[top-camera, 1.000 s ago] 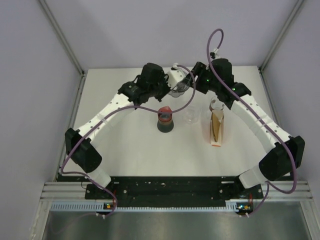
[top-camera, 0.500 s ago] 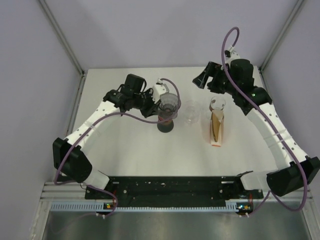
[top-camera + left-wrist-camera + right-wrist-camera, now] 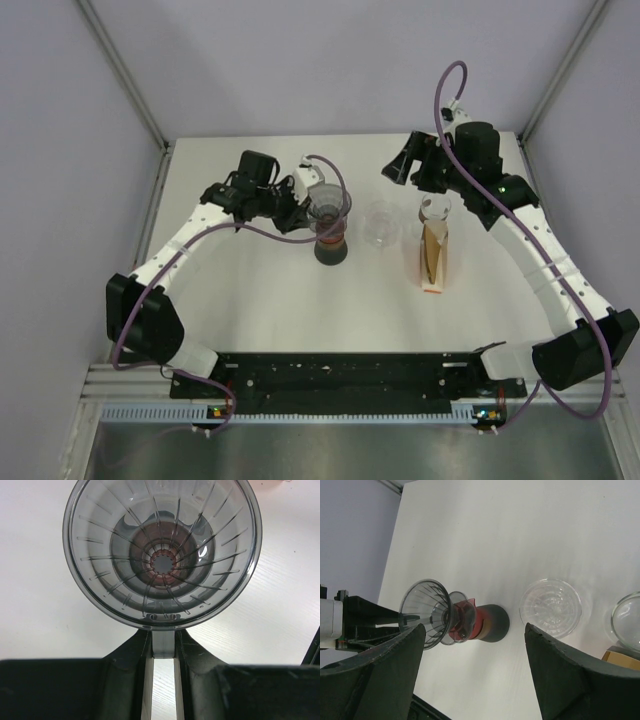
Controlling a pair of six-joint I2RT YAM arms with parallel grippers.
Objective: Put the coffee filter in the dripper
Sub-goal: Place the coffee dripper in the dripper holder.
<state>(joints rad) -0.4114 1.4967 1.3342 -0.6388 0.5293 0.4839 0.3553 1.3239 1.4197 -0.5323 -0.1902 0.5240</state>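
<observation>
the ribbed dripper (image 3: 102, 555) is smoky grey, the filters (image 3: 433, 258) tan, the table (image 3: 300, 305) white.

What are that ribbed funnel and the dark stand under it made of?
The funnel looks like clear, smoke-tinted plastic, glossy: you see straight through its moulded ribs, though glass is possible. The stand under it looks matte dark, maybe rubber or ceramic, with a red collar; hard to tell.

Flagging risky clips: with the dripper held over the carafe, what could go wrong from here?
The left claw pinches the dripper only by its thin tab, so it may tilt or slip off the carafe. The open right claw, reaching for the filters, might knock the glass beside them.
</observation>
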